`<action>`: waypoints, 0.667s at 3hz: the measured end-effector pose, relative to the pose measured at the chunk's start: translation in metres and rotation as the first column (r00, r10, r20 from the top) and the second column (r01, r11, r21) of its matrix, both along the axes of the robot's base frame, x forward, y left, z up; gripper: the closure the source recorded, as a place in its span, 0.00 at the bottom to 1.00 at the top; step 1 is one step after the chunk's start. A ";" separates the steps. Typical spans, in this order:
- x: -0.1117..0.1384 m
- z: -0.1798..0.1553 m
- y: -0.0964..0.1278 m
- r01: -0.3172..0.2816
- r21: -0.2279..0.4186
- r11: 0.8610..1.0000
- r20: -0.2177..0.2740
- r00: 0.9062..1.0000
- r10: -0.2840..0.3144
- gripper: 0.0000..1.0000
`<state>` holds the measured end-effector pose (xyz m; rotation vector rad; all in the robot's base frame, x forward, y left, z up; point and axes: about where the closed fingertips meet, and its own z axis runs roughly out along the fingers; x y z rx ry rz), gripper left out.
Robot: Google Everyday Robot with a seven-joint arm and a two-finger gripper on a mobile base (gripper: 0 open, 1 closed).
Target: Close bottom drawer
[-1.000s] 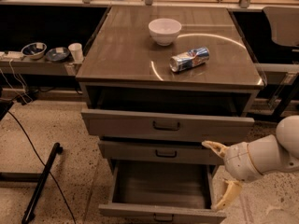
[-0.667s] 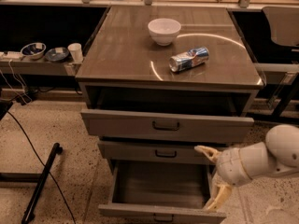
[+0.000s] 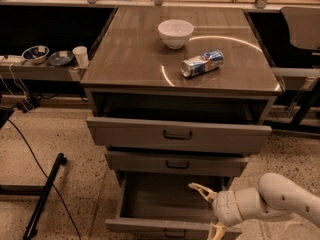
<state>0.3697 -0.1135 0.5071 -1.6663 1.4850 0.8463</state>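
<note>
Bottom drawer (image 3: 150, 226): lowest of three grey metal drawers, at the lower centre of the frame. It stands pulled far out of the cabinet, further than the two above it.
Its look: a deep box with a flat grey front. The inner floor and side walls are in shadow, and nothing can be made out inside. A small dark mark at the middle of the front, cut by the frame's lower edge, is probably its pull handle.
Gripper (image 3: 205, 211): lower right of the frame, at the end of a pale rounded arm that enters from the right edge. It sits at the drawer's right front corner.
Gripper state: released, its two pale fingers spread wide and holding nothing. One finger (image 3: 199, 189) reaches up-left over the drawer's open interior. The other points down beside the drawer front.
Middle drawer (image 3: 150, 160): slightly out, with a dark centre pull.
Top drawer (image 3: 130, 131): out further than the middle one, with the same kind of handle.
Cabinet top (image 3: 135, 59): glossy brown, bearing a white bowl (image 3: 175, 32) near the back and a crushed drink can (image 3: 202, 63) lying on its side, apart from the bowl.
Left shelf (image 3: 30, 71): two small dishes and a white cup (image 3: 80, 55).
Floor: speckled, with a dark cable (image 3: 30, 149) at the lower left.
</note>
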 end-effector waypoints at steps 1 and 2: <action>-0.006 -0.019 0.006 -0.011 0.020 1.000 -0.017 1.000 0.011 0.00; -0.005 -0.054 -0.001 0.047 -0.020 0.999 -0.091 0.995 -0.049 0.00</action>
